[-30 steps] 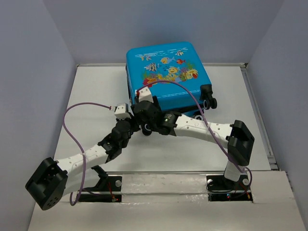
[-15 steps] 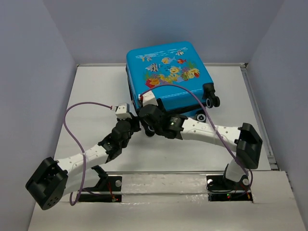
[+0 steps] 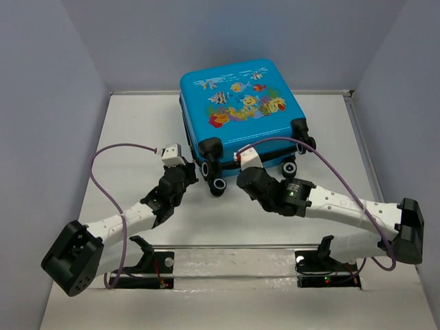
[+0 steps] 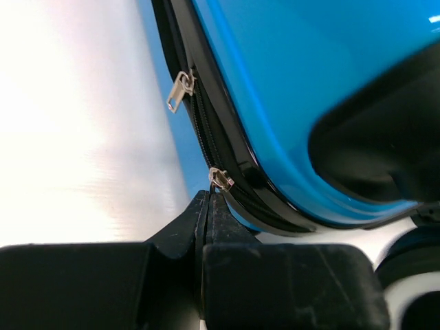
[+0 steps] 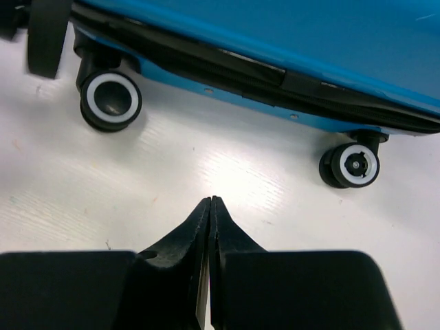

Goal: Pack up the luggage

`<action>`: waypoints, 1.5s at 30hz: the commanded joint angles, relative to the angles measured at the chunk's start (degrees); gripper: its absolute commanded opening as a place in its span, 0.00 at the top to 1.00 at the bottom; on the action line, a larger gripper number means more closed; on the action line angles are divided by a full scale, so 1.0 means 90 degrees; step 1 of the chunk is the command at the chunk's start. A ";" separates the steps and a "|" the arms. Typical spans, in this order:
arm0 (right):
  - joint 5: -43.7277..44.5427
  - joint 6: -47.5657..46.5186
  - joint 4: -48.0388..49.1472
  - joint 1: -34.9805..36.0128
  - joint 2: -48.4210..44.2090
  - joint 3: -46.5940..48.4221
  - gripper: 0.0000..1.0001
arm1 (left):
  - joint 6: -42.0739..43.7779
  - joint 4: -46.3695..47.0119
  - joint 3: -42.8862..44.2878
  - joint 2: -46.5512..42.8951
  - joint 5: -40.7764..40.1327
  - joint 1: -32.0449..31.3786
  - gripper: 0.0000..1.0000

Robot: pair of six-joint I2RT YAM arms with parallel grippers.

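Note:
The luggage (image 3: 240, 117), a bright blue hard-shell suitcase, lies closed and flat at the back of the table with its fish print facing up. My left gripper (image 3: 186, 173) sits at its front left corner. In the left wrist view this gripper (image 4: 208, 196) is shut on a small metal zipper pull (image 4: 220, 180) on the black zip line of the luggage (image 4: 309, 69). A second zipper pull (image 4: 180, 91) hangs free farther along. My right gripper (image 3: 244, 177) hovers over bare table in front of the luggage (image 5: 289, 27); it (image 5: 210, 199) is shut with nothing in it.
Black-and-white wheels (image 5: 110, 100) (image 5: 350, 165) stick out of the suitcase's near edge, ahead of the right gripper. The white table (image 3: 137, 130) has a raised rim and grey walls around it. Purple cables (image 3: 103, 172) loop over both arms.
The right arm has drawn back from the suitcase's front left corner toward the right and near side, and its jaws have closed. The left arm has barely moved.

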 commanded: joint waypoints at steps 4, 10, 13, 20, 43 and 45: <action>-0.0466 0.0169 -0.0285 0.0212 0.0070 0.0671 0.45 | 0.0091 0.0364 -0.0030 -0.0130 -0.0343 0.0223 0.94; -0.0681 0.0198 0.0282 0.0340 0.0676 0.1573 0.10 | 0.0090 0.0394 -0.0196 -0.0209 -0.0304 0.0223 0.94; -0.0759 -0.0085 0.0653 0.0457 0.1037 0.1865 0.05 | 0.0110 0.0442 -0.0226 -0.0199 -0.0255 0.0232 0.94; -0.0614 -0.0173 0.0527 0.0457 0.2032 0.2802 0.00 | 0.0110 0.0648 -0.0265 -0.0150 -0.0128 0.0232 0.94; 0.0169 0.1263 0.0427 -0.0090 0.2445 0.2668 0.00 | 0.0110 0.0706 -0.0284 -0.0170 0.0018 0.0233 0.94; 0.0052 0.1137 0.0721 -0.0177 0.2337 0.2530 0.00 | 0.0110 0.0716 -0.0284 -0.0170 0.0028 0.0233 0.94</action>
